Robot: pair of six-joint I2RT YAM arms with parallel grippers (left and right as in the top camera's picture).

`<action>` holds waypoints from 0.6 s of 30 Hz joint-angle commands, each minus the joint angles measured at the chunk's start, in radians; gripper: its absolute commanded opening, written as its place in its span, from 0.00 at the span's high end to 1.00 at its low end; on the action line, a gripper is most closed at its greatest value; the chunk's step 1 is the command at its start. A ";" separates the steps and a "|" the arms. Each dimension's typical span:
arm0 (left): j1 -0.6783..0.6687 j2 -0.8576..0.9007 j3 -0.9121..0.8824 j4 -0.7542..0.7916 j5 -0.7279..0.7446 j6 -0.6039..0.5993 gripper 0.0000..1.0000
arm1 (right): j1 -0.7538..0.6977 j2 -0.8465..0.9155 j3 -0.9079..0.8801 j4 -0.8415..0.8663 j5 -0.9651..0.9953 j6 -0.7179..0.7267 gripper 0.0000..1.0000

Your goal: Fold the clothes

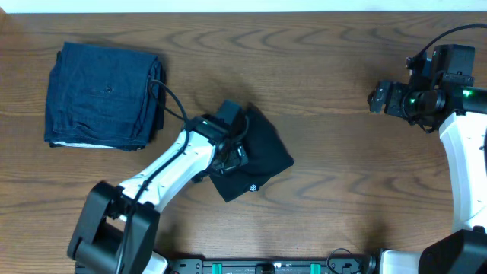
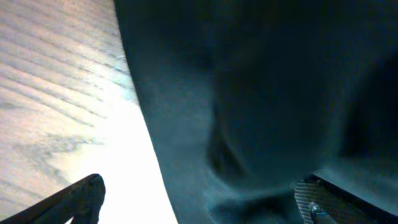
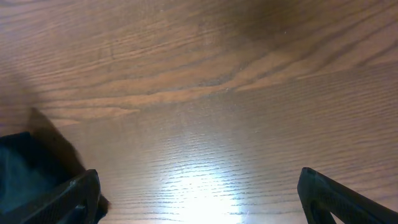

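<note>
The clothes, a black T-shirt (image 1: 266,156), lie folded into a small bundle at the middle of the table, a small white logo (image 1: 252,187) showing near the front corner. My left gripper (image 1: 230,156) is low over the bundle's left side. In the left wrist view the dark fabric (image 2: 261,93) fills most of the frame and its edge runs between the jaws; my left gripper (image 2: 199,208) stands wide open, not closed on it. My right gripper (image 1: 378,99) hovers at the far right, apart from the shirt. It is open (image 3: 202,205) over bare wood.
A dark blue denim-like garment (image 1: 103,95) lies folded at the back left. A black cable (image 1: 171,103) loops from the left arm past its right edge. A dark shape (image 3: 22,171) shows at the left edge of the right wrist view.
</note>
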 commanded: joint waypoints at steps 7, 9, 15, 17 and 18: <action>0.008 0.018 -0.083 0.137 -0.039 -0.026 0.02 | -0.005 0.000 -0.001 -0.001 0.005 0.000 0.01; 0.008 0.018 -0.098 0.150 -0.039 -0.029 0.02 | -0.005 0.000 -0.001 -0.001 0.005 0.000 0.01; 0.008 -0.001 -0.104 0.145 -0.024 -0.026 0.01 | -0.005 0.000 -0.001 0.000 0.005 0.000 0.01; 0.008 -0.032 -0.090 0.124 -0.031 -0.018 0.01 | -0.005 0.000 -0.001 0.000 0.005 0.000 0.01; 0.008 -0.051 -0.086 0.116 -0.042 -0.017 0.01 | -0.005 0.000 -0.001 -0.001 0.005 0.000 0.01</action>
